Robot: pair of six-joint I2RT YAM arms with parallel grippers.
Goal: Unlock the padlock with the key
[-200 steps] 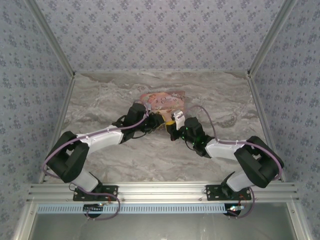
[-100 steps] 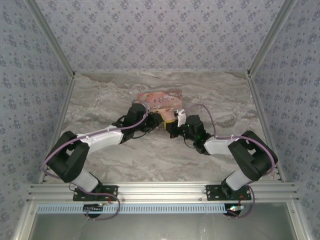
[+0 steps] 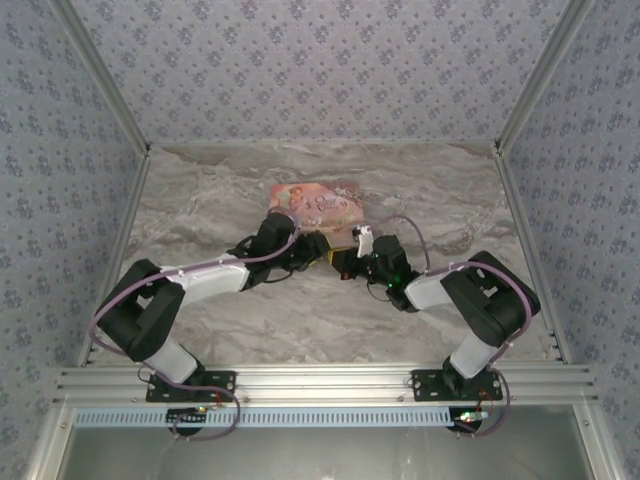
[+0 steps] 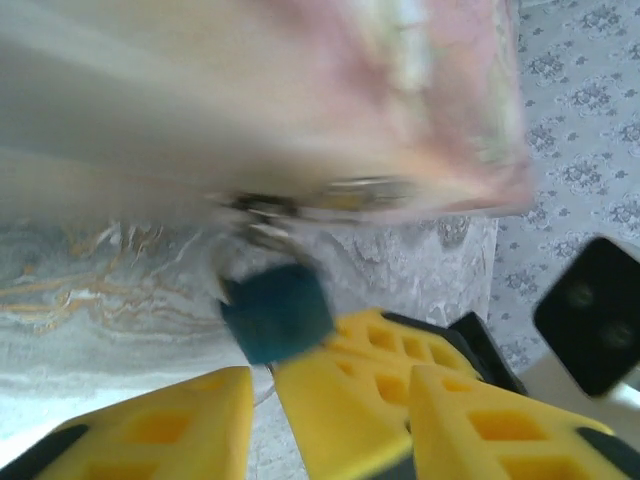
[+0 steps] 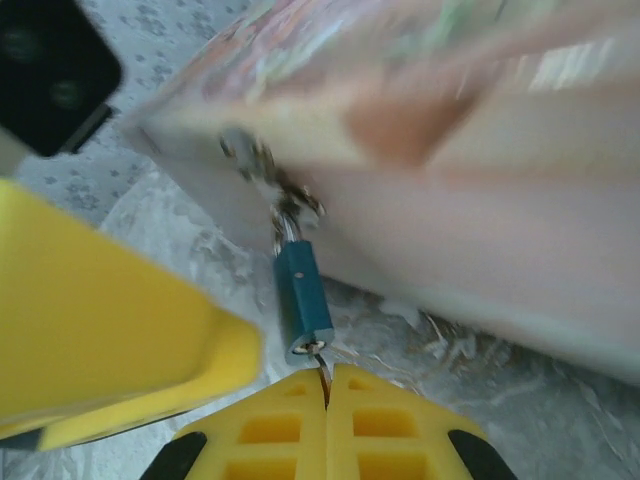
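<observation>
Since the padlock [image 5: 303,295] hung loose from the latch on the front wall of the pink tin [image 5: 480,200], it was judged light, rigid, smooth and prone to swing, best pinched across the flat sides of its blue body. The right gripper [image 5: 326,400] was clamped on the key [image 5: 322,367] at the keyhole below the tin, and the left gripper [image 3: 312,246] was held apart beside the padlock. Against the earlier top view, the tin was found nudged slightly leftward and the right elbow drawn nearer the tin.
</observation>
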